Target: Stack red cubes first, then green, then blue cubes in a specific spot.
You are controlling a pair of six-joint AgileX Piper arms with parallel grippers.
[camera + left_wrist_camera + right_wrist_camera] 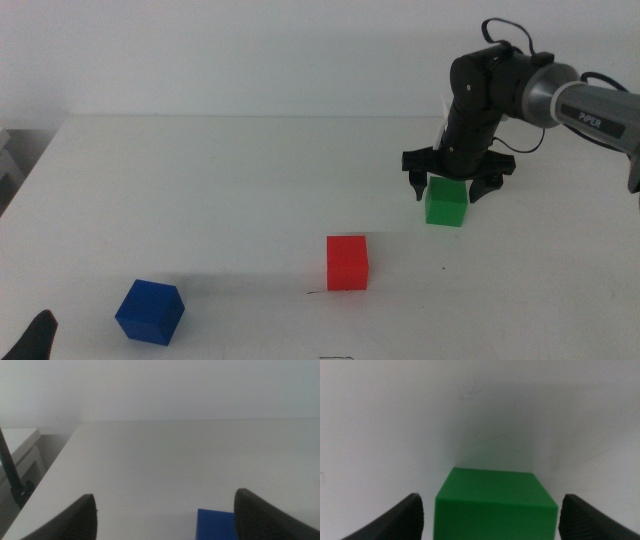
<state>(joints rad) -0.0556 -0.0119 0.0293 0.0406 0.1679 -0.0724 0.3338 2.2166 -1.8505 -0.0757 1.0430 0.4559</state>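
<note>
The red cube (347,262) sits on the white table near the middle, with a thin dark scratch line (315,292) just to its lower left. The green cube (446,203) sits to its right. My right gripper (446,186) hangs over the green cube with jaws open on either side of its top; the right wrist view shows the cube (495,505) between the open jaws, not touched. The blue cube (150,311) lies at the front left and shows in the left wrist view (215,524). My left gripper (165,520) waits open at the bottom left corner (35,338).
The table's left edge (30,160) drops off beside a pale piece of furniture (20,447). Another short dark mark (335,356) lies at the table's front edge. A plain wall stands behind the table.
</note>
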